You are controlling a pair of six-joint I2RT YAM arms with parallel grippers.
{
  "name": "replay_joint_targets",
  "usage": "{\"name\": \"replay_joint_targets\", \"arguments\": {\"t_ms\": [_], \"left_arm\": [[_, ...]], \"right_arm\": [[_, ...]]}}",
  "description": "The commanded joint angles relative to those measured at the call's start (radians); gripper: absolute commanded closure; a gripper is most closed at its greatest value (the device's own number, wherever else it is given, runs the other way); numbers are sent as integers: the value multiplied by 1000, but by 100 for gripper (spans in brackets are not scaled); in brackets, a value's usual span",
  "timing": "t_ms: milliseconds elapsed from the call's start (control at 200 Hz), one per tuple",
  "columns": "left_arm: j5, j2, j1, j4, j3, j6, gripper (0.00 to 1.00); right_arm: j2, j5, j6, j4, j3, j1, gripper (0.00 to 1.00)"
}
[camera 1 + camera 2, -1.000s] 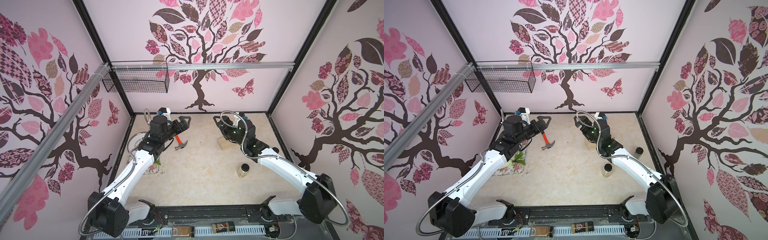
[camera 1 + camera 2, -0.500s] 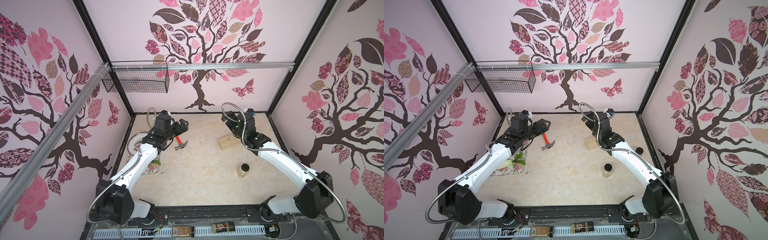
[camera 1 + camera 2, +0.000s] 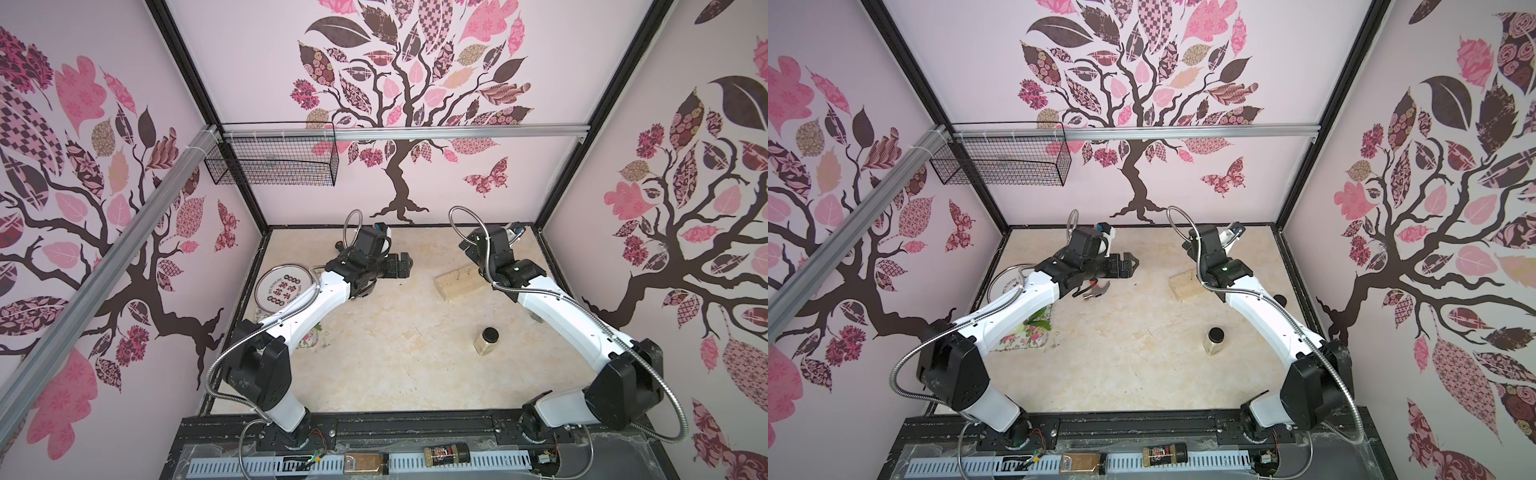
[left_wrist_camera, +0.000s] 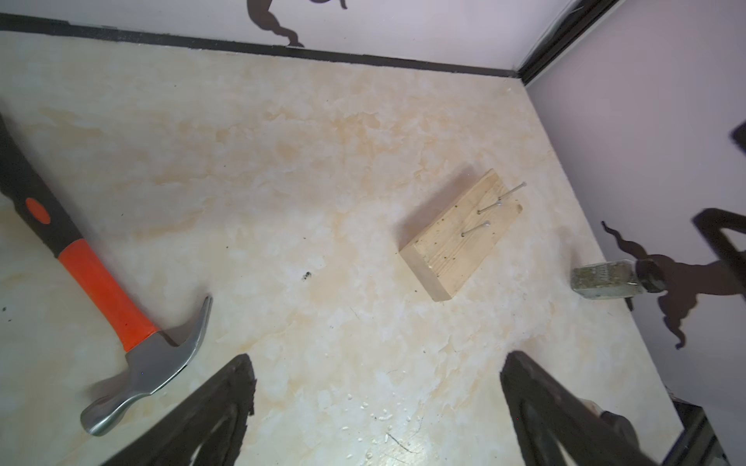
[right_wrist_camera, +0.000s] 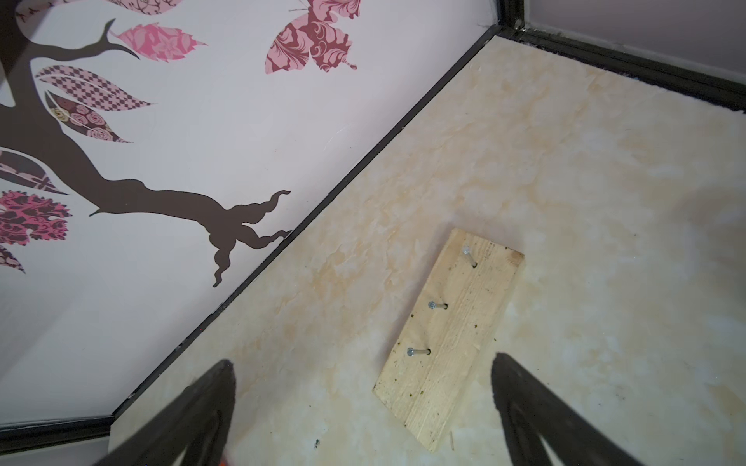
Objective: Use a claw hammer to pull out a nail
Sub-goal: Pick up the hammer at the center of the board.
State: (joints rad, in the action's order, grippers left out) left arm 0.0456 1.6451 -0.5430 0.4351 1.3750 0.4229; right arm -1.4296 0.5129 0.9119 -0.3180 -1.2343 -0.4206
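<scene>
Left wrist view: claw hammer (image 4: 105,290) lies flat, head toward wide-open, empty left pincer (image 4: 377,357).

The left pincer (image 4: 377,361) and right pincer (image 5: 363,363) each hang raised, jaws spread wide apart.

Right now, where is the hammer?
The claw hammer lies flat on the left side of the table, in a top view partly hidden under the left arm near its open pincer; the wooden block sits apart, further right.
</scene>
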Motion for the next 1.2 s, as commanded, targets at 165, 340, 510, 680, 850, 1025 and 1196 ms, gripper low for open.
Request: {"name": "replay_joint_targets", "arguments": {"t_ms": [165, 340, 510, 680, 850, 1025, 1196], "left_arm": [[-318, 96, 25, 191, 121, 51, 2], [-283, 181, 136, 291, 151, 171, 4], [-249, 249, 229, 292, 151, 235, 7], [-243, 337, 257, 283, 205, 230, 10], [-214, 425, 266, 282, 258, 230, 16], [-224, 473, 267, 258, 278, 247, 21], [-225, 501, 267, 222, 280, 234, 28]], "right_arm": [[35, 20, -65, -15, 2, 42, 0], [23, 20, -91, 29, 0, 43, 0], [-10, 10, -122, 62, -30, 43, 0], [-35, -2, -152, 105, -56, 43, 0], [-46, -11, -160, 138, -62, 43, 0], [-56, -6, -169, 155, -74, 43, 0], [-69, -13, -168, 156, -84, 43, 0]]}}
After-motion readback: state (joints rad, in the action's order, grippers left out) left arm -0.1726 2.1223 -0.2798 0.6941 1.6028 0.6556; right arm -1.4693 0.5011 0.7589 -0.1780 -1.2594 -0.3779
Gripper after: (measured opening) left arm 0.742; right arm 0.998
